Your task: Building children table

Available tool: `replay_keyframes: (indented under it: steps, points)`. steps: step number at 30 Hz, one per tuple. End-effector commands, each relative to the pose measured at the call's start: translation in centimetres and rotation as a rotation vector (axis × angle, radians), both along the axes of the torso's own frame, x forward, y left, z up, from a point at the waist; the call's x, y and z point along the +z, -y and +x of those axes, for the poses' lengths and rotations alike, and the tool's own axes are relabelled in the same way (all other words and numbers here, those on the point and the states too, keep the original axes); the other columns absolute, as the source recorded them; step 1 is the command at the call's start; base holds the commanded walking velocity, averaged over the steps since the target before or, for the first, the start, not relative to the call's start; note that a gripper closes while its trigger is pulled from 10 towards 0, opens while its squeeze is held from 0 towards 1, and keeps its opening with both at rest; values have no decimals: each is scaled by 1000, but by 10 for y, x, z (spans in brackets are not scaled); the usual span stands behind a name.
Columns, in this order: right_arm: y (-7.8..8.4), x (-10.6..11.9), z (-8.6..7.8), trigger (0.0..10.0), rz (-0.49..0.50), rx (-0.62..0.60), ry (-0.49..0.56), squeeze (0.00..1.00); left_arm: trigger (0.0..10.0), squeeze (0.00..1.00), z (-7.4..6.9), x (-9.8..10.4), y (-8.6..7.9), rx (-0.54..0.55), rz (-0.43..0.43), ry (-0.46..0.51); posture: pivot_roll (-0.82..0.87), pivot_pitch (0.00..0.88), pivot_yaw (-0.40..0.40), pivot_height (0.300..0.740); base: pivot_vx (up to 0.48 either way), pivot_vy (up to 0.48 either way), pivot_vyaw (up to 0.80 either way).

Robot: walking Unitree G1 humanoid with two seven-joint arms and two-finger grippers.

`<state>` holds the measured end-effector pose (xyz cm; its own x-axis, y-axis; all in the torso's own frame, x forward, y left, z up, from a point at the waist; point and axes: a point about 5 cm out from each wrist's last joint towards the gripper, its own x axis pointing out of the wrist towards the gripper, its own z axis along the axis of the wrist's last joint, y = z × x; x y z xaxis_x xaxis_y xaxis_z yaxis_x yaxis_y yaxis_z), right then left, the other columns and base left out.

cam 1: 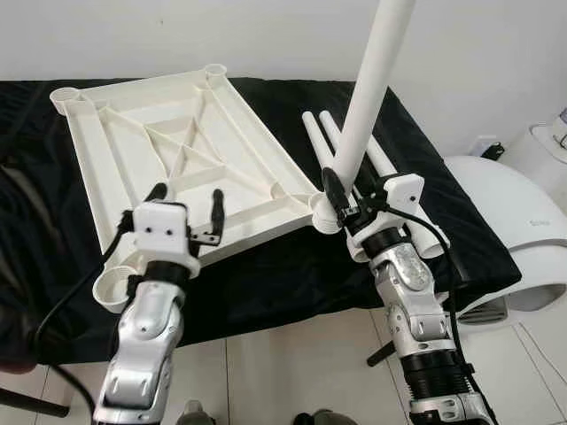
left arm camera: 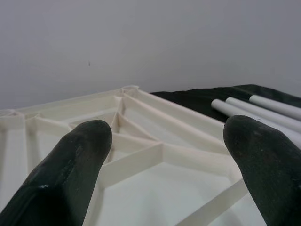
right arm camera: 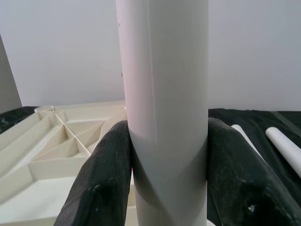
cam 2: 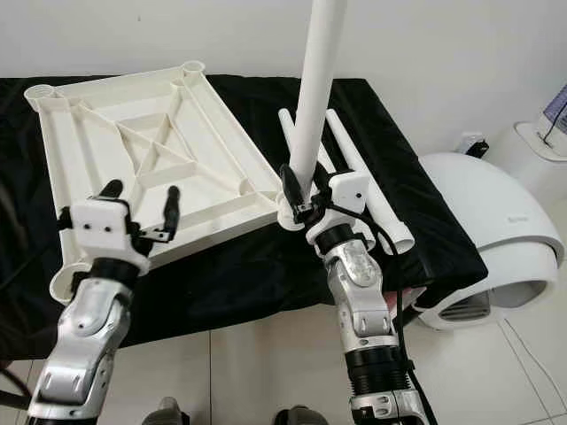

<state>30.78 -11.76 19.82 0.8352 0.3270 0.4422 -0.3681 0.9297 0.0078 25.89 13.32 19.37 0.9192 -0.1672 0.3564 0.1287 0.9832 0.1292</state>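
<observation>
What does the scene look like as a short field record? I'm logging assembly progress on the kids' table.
surface: black cloth
tabletop: white ribbed tabletop lying underside up, round sockets at its corners
right gripper: right gripper shut on an upright white leg, its lower end at the near right corner socket
left gripper: left gripper open, hovering over the tabletop's near edge
spare legs: white tubes lying on the cloth behind the right gripper
</observation>
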Motion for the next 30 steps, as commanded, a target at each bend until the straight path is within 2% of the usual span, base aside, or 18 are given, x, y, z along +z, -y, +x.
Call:
replay_keyframes:
  steps: [1, 12, 17, 23, 30]
  points:
    - [4, 5, 2, 10000, 11, -11, 15, 0, 10000, 0, 2, -7, 15, -149, 70, -37, 110, 120, -69, 740, 0, 0, 0]
    - [9, 11, 8, 10000, 12, -31, 31, 0, 10000, 0, 13, -12, 45, -349, 182, -81, 106, 123, -61, 740, 0, 0, 0]
    - [11, 15, 10, 10000, 17, -48, 42, 0, 10000, 0, 23, -21, 66, -472, 288, -143, 105, 132, -52, 740, 0, 0, 0]
    - [13, 18, 11, 10000, 19, -63, 56, 0, 10000, 0, 36, -28, 75, -498, 355, -186, 93, 138, -42, 740, 0, 0, 0]
    - [22, 23, 12, 10000, 19, -103, 76, 0, 10000, 0, 47, -37, 76, -506, 410, -243, 80, 140, -30, 740, 0, 0, 0]
